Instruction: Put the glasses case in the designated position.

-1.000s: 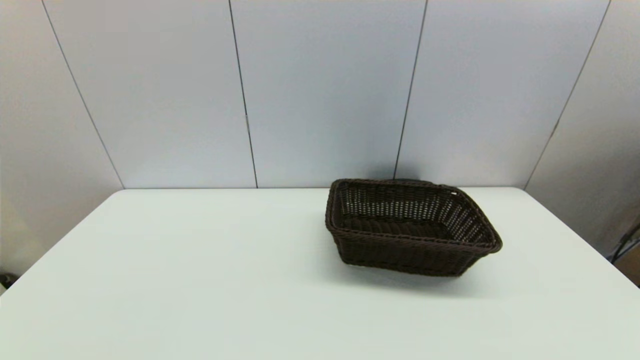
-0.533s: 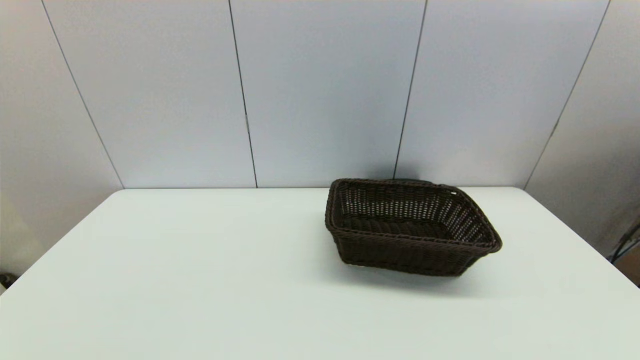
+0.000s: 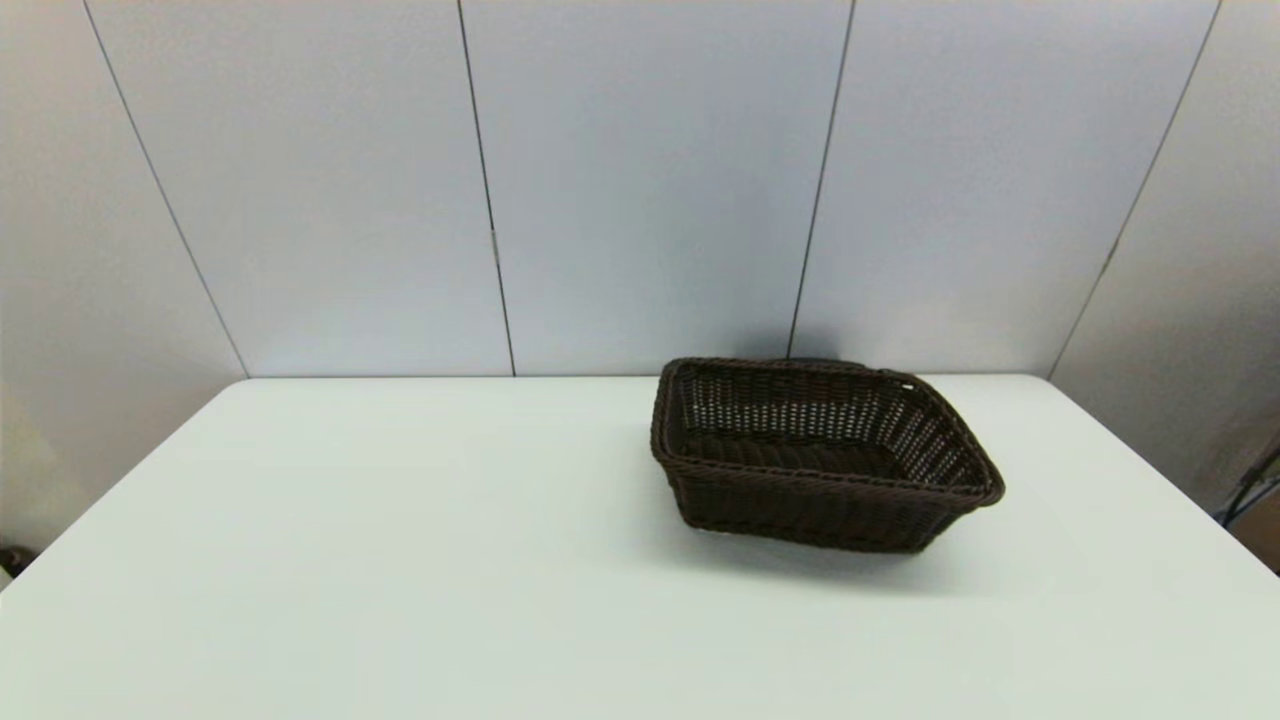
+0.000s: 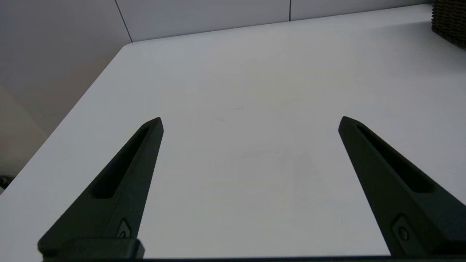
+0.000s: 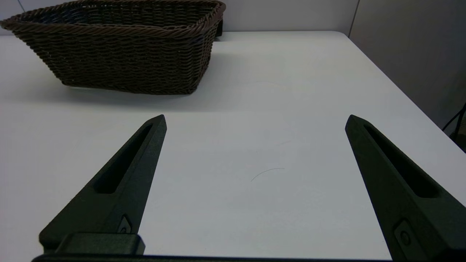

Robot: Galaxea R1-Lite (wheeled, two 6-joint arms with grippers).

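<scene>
The glasses case is not plainly in view. A thin dark shape (image 3: 822, 359) peeks out behind the far rim of the dark brown woven basket (image 3: 820, 478); I cannot tell what it is. It also shows as a dark shape (image 5: 219, 27) in the right wrist view. The basket (image 5: 127, 62) stands right of the table's centre, and its visible inside looks bare. My left gripper (image 4: 251, 119) hovers open over bare table on the left. My right gripper (image 5: 255, 116) is open too, low over the table in front of the basket. Neither arm shows in the head view.
The white table (image 3: 400, 560) runs to a grey panelled wall (image 3: 640, 180) just behind the basket. A corner of the basket (image 4: 449, 20) shows in the left wrist view. The table's right edge (image 5: 418, 109) lies close to my right gripper.
</scene>
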